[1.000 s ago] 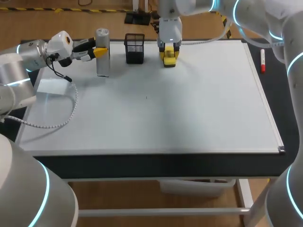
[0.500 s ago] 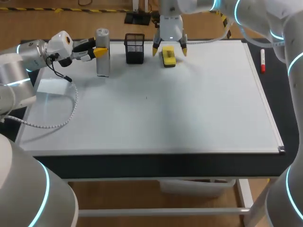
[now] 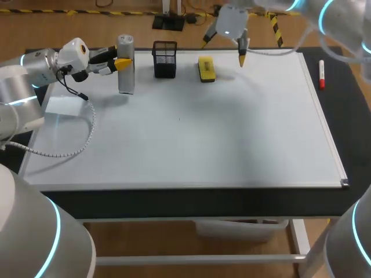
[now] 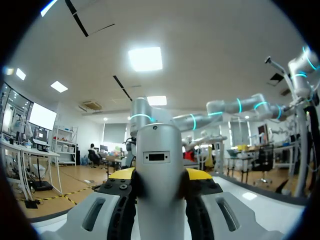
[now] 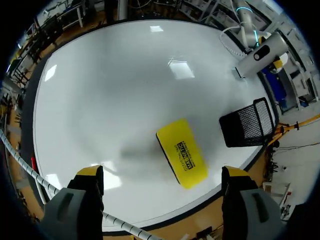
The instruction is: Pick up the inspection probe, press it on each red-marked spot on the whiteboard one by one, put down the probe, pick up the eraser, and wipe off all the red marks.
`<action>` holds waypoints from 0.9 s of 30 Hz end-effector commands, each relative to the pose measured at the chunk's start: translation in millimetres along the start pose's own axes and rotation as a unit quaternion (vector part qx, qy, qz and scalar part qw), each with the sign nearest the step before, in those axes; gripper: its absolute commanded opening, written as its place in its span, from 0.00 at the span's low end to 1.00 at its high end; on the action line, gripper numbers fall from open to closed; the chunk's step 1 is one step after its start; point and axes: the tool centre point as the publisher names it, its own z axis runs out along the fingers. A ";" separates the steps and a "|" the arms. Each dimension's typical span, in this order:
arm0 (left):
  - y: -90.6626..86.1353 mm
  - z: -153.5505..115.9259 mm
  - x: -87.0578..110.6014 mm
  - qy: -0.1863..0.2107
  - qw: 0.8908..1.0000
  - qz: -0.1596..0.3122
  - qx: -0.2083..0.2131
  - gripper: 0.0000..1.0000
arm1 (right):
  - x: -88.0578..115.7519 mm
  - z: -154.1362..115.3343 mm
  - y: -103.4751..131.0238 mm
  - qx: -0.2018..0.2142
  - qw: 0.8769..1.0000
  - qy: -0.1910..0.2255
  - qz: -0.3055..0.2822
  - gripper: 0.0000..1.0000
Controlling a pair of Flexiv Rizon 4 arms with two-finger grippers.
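Two claws logged. Left claw point(image 3: 119, 62): clamped on the inspection probe point(image 3: 126, 70), a grey upright cylinder near the far left corner of the table point(image 3: 174, 200). In the left wrist view the probe fills the gap between the two yellow tips, one finger pressed on each side. Cannot tell whether the probe's base touches the whiteboard point(image 3: 232, 139) or hangs just above it; a shadow lies beside the base.

Right claw point(image 3: 224, 48): fingers spread wide, gripping nothing, raised over the far edge of the table to the right of the eraser point(image 3: 206, 68). In the right wrist view the eraser lies under the claw, flat on the whiteboard, touching neither finger.

Eraser: yellow block, lying near the far edge about midway along it, long side running from far to near. Black mesh basket point(image 3: 165, 58): stands just to the left of the eraser, apart from it, between eraser and probe.

Whiteboard: covers most of the table; one small dark speck point(image 3: 179, 120) shows near its middle.

Red marker point(image 3: 322, 75): lies on the dark strip of table along the right edge, toward the far right corner, off the whiteboard.
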 end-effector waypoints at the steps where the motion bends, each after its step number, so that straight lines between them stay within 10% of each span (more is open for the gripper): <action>1: -0.2 -0.4 -1.9 0.003 1.000 -0.001 0.001 0.00 | 32.1 -34.4 20.9 0.040 0.995 -0.090 0.023 1.00; 27: -0.2 -0.4 -1.9 0.003 1.000 -0.001 0.001 0.00 | 49.2 -108.8 32.7 -0.044 0.974 -0.134 0.178 1.00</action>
